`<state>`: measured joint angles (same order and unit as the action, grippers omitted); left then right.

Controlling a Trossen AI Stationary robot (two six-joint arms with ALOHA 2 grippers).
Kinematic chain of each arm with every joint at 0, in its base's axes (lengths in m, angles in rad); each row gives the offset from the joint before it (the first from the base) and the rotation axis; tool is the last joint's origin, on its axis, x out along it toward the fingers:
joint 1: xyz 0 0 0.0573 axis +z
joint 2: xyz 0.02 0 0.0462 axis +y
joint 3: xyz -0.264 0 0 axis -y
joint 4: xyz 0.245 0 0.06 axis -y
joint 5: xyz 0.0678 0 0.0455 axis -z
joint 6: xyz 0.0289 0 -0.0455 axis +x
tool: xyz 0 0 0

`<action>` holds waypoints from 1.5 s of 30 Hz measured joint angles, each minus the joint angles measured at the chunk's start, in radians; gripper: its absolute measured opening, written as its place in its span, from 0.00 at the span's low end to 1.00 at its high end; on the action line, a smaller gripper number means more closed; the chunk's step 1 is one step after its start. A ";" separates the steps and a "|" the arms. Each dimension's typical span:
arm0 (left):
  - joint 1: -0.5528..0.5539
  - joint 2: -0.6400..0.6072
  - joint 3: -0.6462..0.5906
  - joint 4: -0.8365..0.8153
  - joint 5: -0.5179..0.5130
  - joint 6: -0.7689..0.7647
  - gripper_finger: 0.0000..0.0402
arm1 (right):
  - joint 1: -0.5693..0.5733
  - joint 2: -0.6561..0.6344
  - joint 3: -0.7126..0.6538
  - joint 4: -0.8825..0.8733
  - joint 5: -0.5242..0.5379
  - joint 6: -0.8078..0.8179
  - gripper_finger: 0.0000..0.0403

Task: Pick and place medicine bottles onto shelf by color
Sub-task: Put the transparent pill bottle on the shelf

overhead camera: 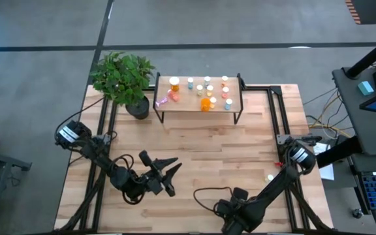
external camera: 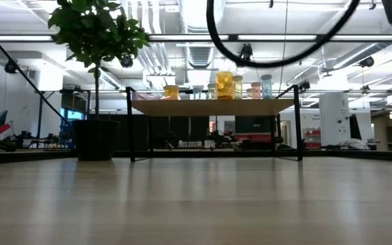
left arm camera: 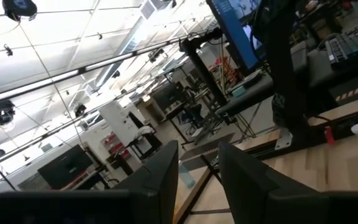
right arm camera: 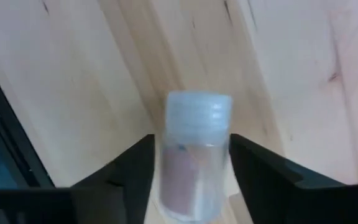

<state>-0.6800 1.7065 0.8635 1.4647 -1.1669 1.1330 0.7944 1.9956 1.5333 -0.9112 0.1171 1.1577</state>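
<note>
The shelf stands at the table's far edge, light top on black legs, also in the low view. Several medicine bottles stand on it, a larger orange one among them. One small bottle stands alone on the table near the right arm's base. My right gripper is low at the near edge, shut on a pinkish bottle with a pale cap. My left gripper hovers open over the near left of the table and holds nothing. My right gripper pinches the pinkish bottle by its body, just below the pale cap, one finger on each side. The cap end sticks out past the fingertips, over the tabletop. Whether the bottle rests on the table, I cannot tell.
A potted plant stands left of the shelf at the far left corner. Black rails frame the table's sides. A cable loops above the table beside the right arm. Bare wood lies between the arms and the shelf.
</note>
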 joint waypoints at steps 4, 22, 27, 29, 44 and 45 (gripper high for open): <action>0.000 0.000 0.000 0.000 0.000 0.000 0.24 | 0.000 -0.011 0.000 -0.014 0.028 -0.015 0.36; -0.018 0.000 0.008 0.000 0.010 -0.033 0.24 | 0.001 -0.252 -0.102 -0.100 0.482 -0.336 0.34; -0.017 0.000 0.008 0.000 0.017 -0.128 0.24 | -0.050 -0.463 -0.361 0.251 0.639 -0.590 0.32; -0.014 0.000 0.008 0.001 0.021 -0.158 0.24 | -0.086 -0.552 -0.490 0.478 0.644 -0.745 0.32; 0.187 -0.153 -0.004 -0.524 0.552 -0.809 0.45 | -0.373 -0.763 -1.038 1.865 0.294 -1.442 0.33; 0.213 -0.168 -0.002 -0.579 0.591 -0.869 0.49 | -0.376 -0.763 -1.045 1.876 0.294 -1.445 0.33</action>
<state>-0.4675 1.5386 0.8616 0.8853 -0.5761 0.2637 0.4180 1.2327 0.4888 0.9643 0.4112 -0.2874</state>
